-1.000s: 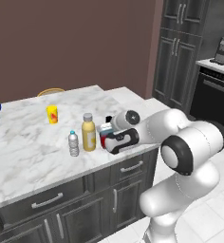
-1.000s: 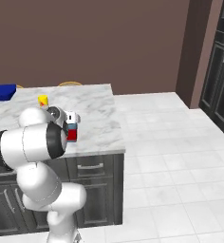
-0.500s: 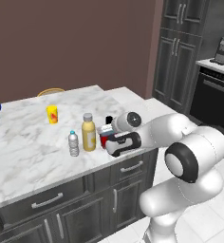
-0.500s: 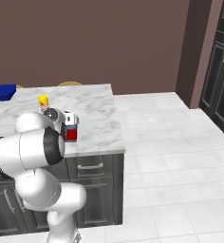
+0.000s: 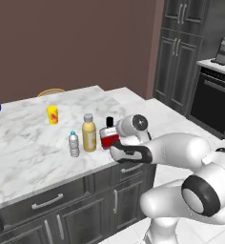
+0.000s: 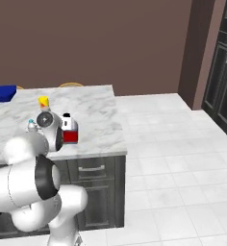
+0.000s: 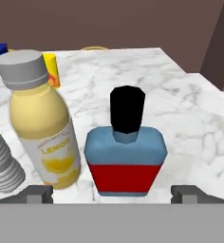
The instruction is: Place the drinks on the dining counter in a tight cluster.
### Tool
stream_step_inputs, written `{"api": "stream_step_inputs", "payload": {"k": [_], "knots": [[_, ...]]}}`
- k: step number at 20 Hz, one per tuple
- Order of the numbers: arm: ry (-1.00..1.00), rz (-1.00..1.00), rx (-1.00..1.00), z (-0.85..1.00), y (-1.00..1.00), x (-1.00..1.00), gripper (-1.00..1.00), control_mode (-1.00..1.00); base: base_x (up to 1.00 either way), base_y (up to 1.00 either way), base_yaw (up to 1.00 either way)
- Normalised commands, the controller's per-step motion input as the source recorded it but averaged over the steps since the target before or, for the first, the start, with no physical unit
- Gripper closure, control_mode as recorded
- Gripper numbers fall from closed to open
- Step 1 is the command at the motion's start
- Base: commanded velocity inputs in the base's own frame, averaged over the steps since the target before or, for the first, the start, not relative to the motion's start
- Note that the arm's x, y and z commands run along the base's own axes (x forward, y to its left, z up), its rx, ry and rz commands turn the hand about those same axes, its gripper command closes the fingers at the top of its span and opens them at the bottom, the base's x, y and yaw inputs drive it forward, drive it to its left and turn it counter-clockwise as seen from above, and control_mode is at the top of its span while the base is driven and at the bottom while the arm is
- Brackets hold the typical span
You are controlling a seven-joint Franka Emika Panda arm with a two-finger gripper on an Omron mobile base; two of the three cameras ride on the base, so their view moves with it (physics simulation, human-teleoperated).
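The dining counter (image 5: 33, 143) carries all three drinks near its front edge, with a short yellow cup (image 5: 52, 114) well apart at about eleven o'clock from them. The yellow bottle (image 7: 40, 123) stands upright at nine o'clock of the red-and-blue bottle (image 7: 126, 156), seemingly just apart, and the water bottle (image 5: 74, 144) stands just beyond. The gripper (image 7: 111, 193) is spread wide and released, fingertips (image 7: 38, 193) flanking the red-and-blue bottle without touching.

Ahead of my gripper (image 7: 112, 193) the red-and-blue bottle (image 7: 125, 152) blocks the way, the yellow bottle (image 7: 42, 124) just beside it; I see bare tabletop (image 7: 190, 114) open on the red-and-blue bottle's other side and behind.
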Motion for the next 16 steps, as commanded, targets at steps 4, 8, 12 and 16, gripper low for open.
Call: {"api": "stream_step_inputs", "payload": {"k": [4, 8, 12, 16], "knots": [[0.24, -0.06, 0.0, 0.51, -0.02, -0.33, -1.0, -1.0, 0.0, 0.0, 0.0], [0.25, -0.07, 0.01, 0.47, -0.03, -0.36, -1.0, -1.0, 0.0, 0.0, 0.0], [0.06, -0.02, 0.0, 0.25, -0.04, -0.57, -1.0, -1.0, 0.0, 0.0, 0.0], [0.0, 0.0, 0.0, 0.18, -0.09, -0.58, -1.0, -1.0, 0.0, 0.0, 0.0]]}}
